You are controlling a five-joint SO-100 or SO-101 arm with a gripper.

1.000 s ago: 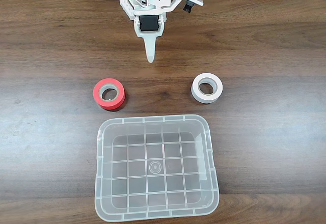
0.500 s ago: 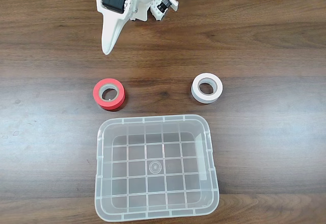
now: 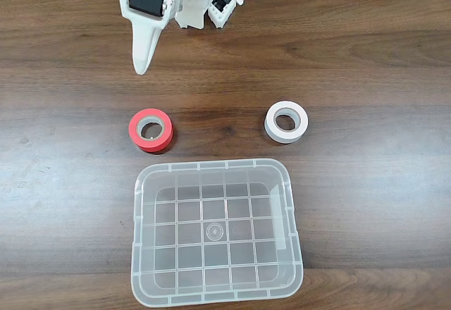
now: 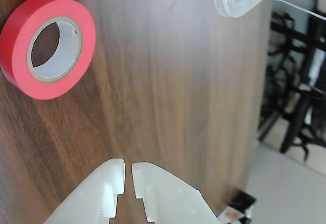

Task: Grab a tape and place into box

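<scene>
The red tape (image 3: 134,131) lies flat on the wooden table, just beyond the far left corner of the clear box (image 3: 211,163), which has nothing in it. My white gripper (image 3: 141,67) hangs above the table behind the tape, a short way off it, pointing towards it. In the wrist view the red tape (image 4: 84,45) sits at the upper left and my gripper (image 4: 127,169) at the bottom edge, its fingers nearly touching, shut with nothing between them. A corner of the box (image 4: 239,1) shows at the top.
A white tape roll (image 3: 270,128) lies to the right of the red one, beyond the box's far right corner. Bare wood surrounds both rolls. The table edge (image 4: 257,132) and dark furniture legs beyond it show on the right of the wrist view.
In the fixed view my gripper has swung left from the table's middle line to a spot behind the red tape. Tapes and box have not moved.
</scene>
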